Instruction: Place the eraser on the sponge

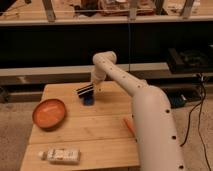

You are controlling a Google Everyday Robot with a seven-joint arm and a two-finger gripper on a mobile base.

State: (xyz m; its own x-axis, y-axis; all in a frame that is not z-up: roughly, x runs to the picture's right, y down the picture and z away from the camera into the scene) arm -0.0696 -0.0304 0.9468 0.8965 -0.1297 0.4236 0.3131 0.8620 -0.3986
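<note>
My gripper (90, 90) is at the far middle of the wooden table (100, 140), at the end of the white arm that reaches in from the right. It is shut on the eraser (84, 91), most likely the small blue block at my fingers. I cannot make out the sponge.
An orange bowl (49, 113) stands at the table's left. A white bottle (61, 155) lies along the front edge at the left. A thin orange stick (129, 125) lies on the right, partly behind my arm. Dark shelving runs behind the table.
</note>
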